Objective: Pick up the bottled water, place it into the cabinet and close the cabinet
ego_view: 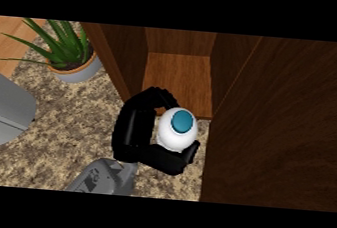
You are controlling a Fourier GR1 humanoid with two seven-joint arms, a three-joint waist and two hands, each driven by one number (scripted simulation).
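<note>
Grey forearm and black left hand [137, 133] curl round the white, blue-capped water bottle [178, 129] — carrying step — at the granite counter's [58, 142] cabinet-side edge; next, ease it onto the brown wooden cabinet's [178, 76] shelf, beside the open door [289, 125].

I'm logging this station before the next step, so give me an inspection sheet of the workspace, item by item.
Surface: speckled beige counter, mostly bare.
Job's things: bottled water, white with a blue cap, held just in front of the open cabinet; the wooden shelf inside shows nothing on it; cabinet door stands open at the right.
Clutter: potted plant at upper left; grey appliance at the left edge.
Hands: one hand curled round the bottle; which hand it is cannot be told; no other hand in view.
Cables: nothing seen.
Surroundings: wooden surface at the top left corner.
</note>
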